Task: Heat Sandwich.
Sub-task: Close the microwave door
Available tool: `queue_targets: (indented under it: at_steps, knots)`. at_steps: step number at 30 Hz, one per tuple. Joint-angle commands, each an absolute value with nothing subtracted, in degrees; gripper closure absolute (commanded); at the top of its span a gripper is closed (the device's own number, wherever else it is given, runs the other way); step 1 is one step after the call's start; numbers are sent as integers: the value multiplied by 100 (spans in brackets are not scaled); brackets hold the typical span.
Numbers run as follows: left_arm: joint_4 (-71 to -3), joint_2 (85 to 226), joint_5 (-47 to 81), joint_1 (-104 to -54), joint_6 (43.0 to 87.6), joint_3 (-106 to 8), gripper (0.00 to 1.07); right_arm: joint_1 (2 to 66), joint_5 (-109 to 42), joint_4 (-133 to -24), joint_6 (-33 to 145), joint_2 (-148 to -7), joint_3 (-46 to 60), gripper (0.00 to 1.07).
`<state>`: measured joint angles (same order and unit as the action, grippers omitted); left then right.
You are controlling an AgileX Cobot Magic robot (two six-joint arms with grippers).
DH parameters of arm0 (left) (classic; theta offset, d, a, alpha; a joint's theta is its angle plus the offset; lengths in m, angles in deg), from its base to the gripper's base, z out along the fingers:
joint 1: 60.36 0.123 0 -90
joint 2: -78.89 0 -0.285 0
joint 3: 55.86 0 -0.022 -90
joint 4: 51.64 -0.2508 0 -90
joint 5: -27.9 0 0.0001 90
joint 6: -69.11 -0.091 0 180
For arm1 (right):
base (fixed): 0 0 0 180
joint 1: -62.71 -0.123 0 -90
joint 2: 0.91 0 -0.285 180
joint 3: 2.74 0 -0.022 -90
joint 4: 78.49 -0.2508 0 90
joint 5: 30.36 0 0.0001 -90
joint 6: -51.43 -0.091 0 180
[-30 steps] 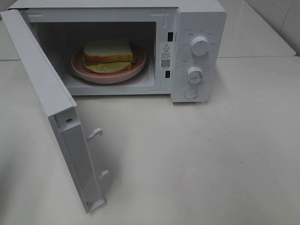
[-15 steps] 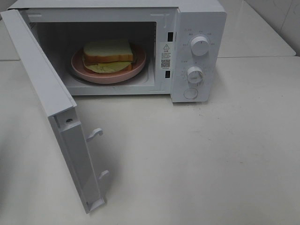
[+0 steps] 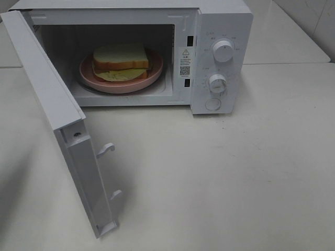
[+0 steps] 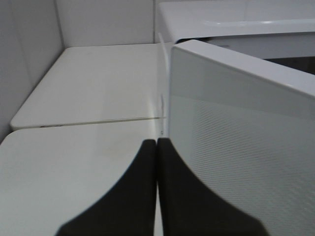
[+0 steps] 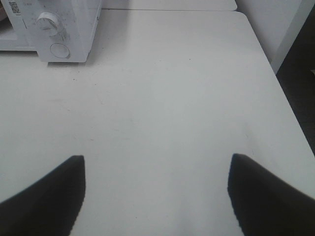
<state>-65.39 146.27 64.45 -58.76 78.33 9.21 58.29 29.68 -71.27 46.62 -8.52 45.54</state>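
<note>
The sandwich, two white slices with a pale filling, lies on a round pink plate inside the white microwave. The microwave door stands swung wide open toward the front left. Neither arm shows in the high view. In the left wrist view my left gripper is shut and empty, its tips just outside the door's outer face near its hinged edge. In the right wrist view my right gripper is open, empty, over bare table away from the microwave's dials.
Two knobs and a round button sit on the microwave's right panel. White table stretches in front and to the right. The table's right edge drops off beside the right gripper. A tiled wall stands left of the left gripper.
</note>
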Motion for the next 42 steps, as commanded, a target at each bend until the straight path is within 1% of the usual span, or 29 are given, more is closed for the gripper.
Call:
queue_targets:
  at_steps: [1,2,5,8,12,14,16,17,18,19,21,22,23,25,26,28,30,32,33,34,35,37,38,42]
  knots:
    - [-7209,15028,7110,-5898,8246,933,106,5875,2911,-7121,4656,-692,4554,31]
    - [-7364,15263,7385,-5898,8372,933,106,5875,2911,-7121,4656,-692,4554,31]
    - [-7479,15521,7683,-5898,8412,927,106,5875,2911,-7121,4656,-692,4554,31]
    - [-7736,15962,8285,-5898,8412,927,106,5875,2911,-7121,4656,-692,4554,31]
    - [-7759,16323,8611,-5898,8458,921,106,5875,2911,-7121,4656,-692,4554,31]
    - [-7788,16403,8657,-5956,8521,893,106,5875,2911,-7121,4656,-692,4554,31]
    - [-7788,16529,8674,-6168,8475,835,106,5875,2911,-7121,4656,-692,4554,31]
    - [-7679,16649,8668,-6431,8360,784,106,5875,2911,-7121,4656,-692,4554,31]
    - [-7524,16718,8668,-6563,8292,778,106,5875,2911,-7121,4656,-692,4554,31]
    - [-7524,16718,8668,-6563,8292,778,106,5875,2911,-7121,4656,-692,4554,31]
    - [-7106,16844,8680,-6821,8189,772,106,5875,2911,-7121,4656,-692,4554,31]
    - [-6860,16964,8680,-7079,8097,767,106,5875,2911,-7121,4656,-692,4554,31]
    - [-6860,16964,8680,-7079,8097,767,106,5875,2911,-7121,4656,-692,4554,31]
    - [-6642,17062,8680,-7371,8000,732,106,5875,2911,-7121,4656,-692,4554,31]
    - [-6356,17136,8697,-7652,7862,698,106,5875,2911,-7121,4656,-692,4554,31]
    - [-6241,17159,8703,-7749,7805,698,106,5875,2911,-7121,4656,-692,4554,31]
    - [-5880,17257,8703,-8064,7530,669,106,5875,2911,-7121,4656,-692,4554,31]
    - [-5634,17325,8703,-8259,7392,635,106,5875,2911,-7121,4656,-692,4554,31]
    - [-5634,17325,8703,-8259,7392,635,106,5875,2911,-7121,4656,-692,4554,31]
    - [-5502,17371,8703,-8362,7341,606,106,5875,2911,-7121,4656,-692,4554,31]
    - [-5267,17463,8703,-8574,7289,503,106,5875,2911,-7121,4656,-692,4554,31]
    - [-5101,17572,8697,-8735,7289,377,106,5875,2911,-7121,4656,-692,4554,31]
    - [-5101,17572,8697,-8735,7289,377,106,5875,2911,-7121,4656,-692,4554,31]
    - [-4608,17910,8674,-9113,7283,-18,106,5875,2911,-7121,4656,-692,4554,31]
